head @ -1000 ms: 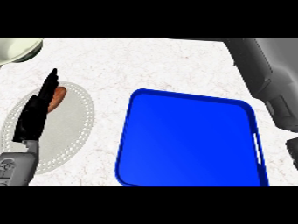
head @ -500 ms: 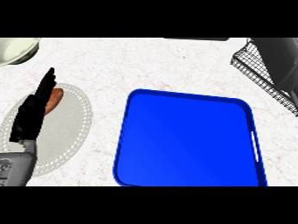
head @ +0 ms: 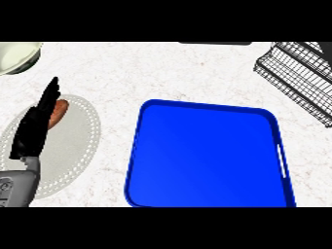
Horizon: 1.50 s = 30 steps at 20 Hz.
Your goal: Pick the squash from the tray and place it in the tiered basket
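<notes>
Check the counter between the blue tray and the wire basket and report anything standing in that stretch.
Nothing visible stands there. Bare white counter separates the blue rectangular tray from the black wire tiered basket at the upper right. No squash shows on the tray, and the right hand is out of view.

The tiered basket (head: 301, 80) is cut off by the right and upper edges. Only part of a pale bowl (head: 3, 58) is shown at the upper left corner. A brownish item (head: 59, 111) on the plate (head: 75, 141) is largely hidden behind the left hand (head: 35, 129), and cannot be identified. The blue tray (head: 208, 155) is clipped along its lower edge.
</notes>
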{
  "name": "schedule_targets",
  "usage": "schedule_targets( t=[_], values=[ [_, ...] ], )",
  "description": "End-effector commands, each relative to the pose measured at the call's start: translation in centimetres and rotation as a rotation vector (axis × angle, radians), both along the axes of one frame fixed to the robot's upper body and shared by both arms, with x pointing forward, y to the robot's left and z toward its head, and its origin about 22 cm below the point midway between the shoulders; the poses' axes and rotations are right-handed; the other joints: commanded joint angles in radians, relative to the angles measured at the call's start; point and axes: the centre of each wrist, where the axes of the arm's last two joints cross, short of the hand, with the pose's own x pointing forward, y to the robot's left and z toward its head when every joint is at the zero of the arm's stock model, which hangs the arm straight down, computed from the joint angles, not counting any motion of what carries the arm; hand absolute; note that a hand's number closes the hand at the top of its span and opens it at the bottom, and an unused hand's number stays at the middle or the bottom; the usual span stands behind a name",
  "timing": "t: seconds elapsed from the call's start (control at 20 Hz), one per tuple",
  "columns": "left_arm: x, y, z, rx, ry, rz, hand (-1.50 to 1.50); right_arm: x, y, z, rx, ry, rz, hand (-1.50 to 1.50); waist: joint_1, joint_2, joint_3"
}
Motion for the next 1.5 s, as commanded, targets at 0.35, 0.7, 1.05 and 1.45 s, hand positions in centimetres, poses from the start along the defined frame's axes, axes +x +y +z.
schedule_targets(
  t=[0.35,0.7,1.05,1.45],
  values=[
    [-0.3,0.1,-0.1,-0.003,0.013,0.002,0.0,-0.7,-5.2,-2.3,0.068,0.098,-0.015,1.5,-0.011,-0.004,0.002],
    [-0.3,0.8,-1.2,-0.019,0.013,0.021,0.0,-0.8,-4.9,-4.9,0.211,0.095,0.061,1.5,-0.028,-0.012,0.001],
    [-0.1,1.7,0.1,0.004,0.004,0.029,0.0,-1.8,-8.3,-6.9,0.484,-0.008,-0.01,-1.5,-0.024,-0.009,0.002],
    [-0.9,1.7,0.4,-0.014,0.002,0.029,0.0,-2.4,-8.6,-6.1,0.411,-0.28,0.064,-1.5,-0.032,-0.015,0.001]
  ],
)
